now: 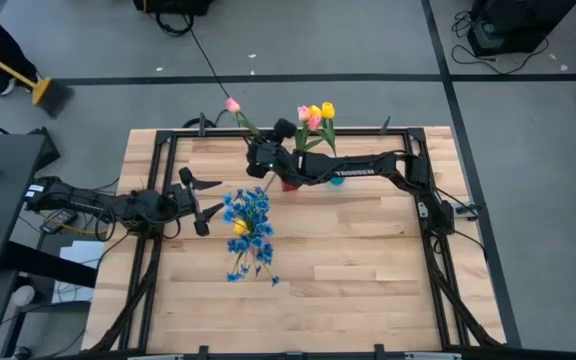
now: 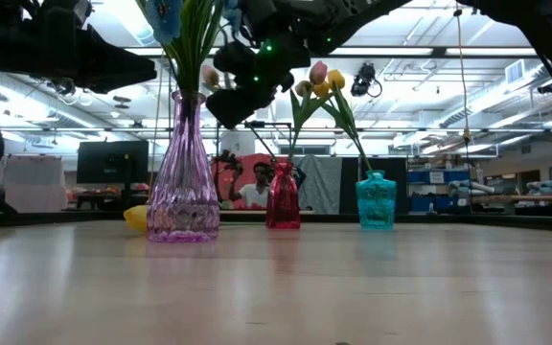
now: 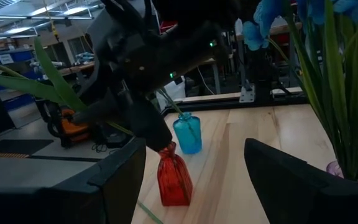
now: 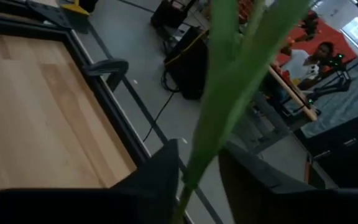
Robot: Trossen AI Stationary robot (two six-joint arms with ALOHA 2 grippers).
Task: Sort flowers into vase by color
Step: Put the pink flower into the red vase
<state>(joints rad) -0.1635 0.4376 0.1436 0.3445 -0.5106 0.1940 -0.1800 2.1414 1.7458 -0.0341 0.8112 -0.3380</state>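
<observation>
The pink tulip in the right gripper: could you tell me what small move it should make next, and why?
Probably lower it so the stem slides into the red vase. The right gripper is shut on the pink tulip, which leans tilted toward the table's back edge. In the left wrist view the gripper sits just above the vase's mouth, so the stem looks not yet seated.

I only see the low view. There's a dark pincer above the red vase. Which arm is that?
Observer: The right pincer. The high view shows its arm reaching in from the right.
Operator: Is it holding a flower?
Observer: Yes. The right wrist view shows a green stem between its fingers, and the high view shows that it is a pink tulip.
Operator: Where's the other arm?
Observer: The left pincer waits open beside the blue flowers.
</observation>
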